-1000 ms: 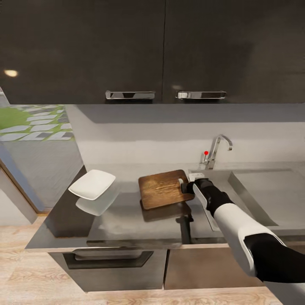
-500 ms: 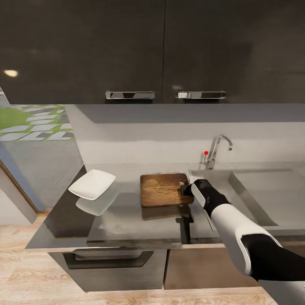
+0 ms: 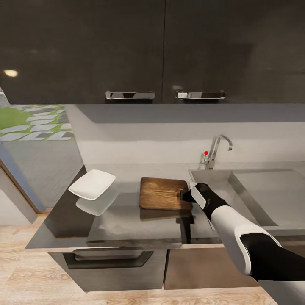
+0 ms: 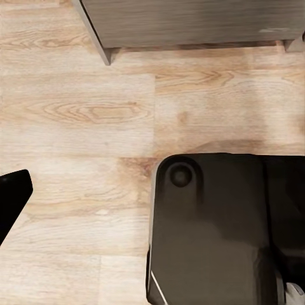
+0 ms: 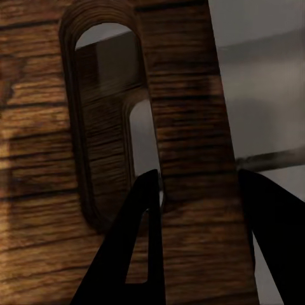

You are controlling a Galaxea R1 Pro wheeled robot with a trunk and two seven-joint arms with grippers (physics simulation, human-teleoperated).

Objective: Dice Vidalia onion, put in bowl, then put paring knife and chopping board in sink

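The dark wood chopping board (image 3: 163, 193) hangs almost level just above the grey countertop (image 3: 127, 220), left of the sink (image 3: 254, 190). My right gripper (image 3: 186, 195) is shut on its slotted end. In the right wrist view my right gripper (image 5: 203, 248) has the strip of chopping board (image 5: 184, 127) beside the oval slot between its two black fingers. The white bowl (image 3: 92, 184) rests at the counter's left end. Onion and paring knife are out of view. One left fingertip (image 4: 9, 197) stands at the edge of the left wrist view, over wood floor.
A chrome tap (image 3: 218, 150) with a red-tipped lever stands behind the sink. Dark wall cabinets (image 3: 165, 51) with chrome handles hang above. The counter ends at the left by a window. My dark base (image 4: 216, 235) sits on the floor below the left arm.
The chopping board has swung from tilted to nearly level and shifted slightly toward the counter's front. My right gripper has moved with it, still holding the slotted end.
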